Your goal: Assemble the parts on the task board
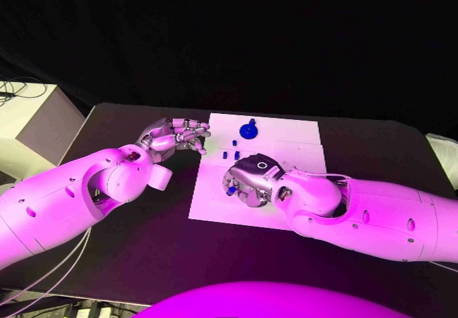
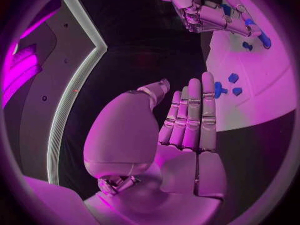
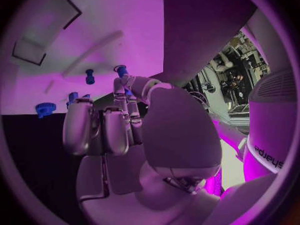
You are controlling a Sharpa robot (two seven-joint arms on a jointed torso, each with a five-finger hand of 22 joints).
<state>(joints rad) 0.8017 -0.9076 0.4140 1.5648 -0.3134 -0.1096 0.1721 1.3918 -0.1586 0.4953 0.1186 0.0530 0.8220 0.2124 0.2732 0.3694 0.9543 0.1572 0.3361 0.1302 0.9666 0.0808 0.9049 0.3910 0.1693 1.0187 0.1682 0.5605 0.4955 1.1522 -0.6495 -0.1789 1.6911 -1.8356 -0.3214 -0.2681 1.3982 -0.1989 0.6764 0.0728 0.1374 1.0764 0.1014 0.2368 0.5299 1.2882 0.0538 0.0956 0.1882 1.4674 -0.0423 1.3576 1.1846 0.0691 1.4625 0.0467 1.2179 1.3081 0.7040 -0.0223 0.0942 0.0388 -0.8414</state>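
We log the right hand (image 1: 250, 180) mid-frame on the task board (image 1: 286, 149), pinching a blue part (image 3: 122, 71). The left hand (image 1: 177, 137), upper left, is open and holds nothing.

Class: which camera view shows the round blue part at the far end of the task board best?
The head view: the round blue part lies whole and unobstructed on the task board. The right wrist view shows it small at the board's edge. In the left wrist view I cannot pick it out with confidence.

"sharpa" on the white arm (image 3: 270, 135)
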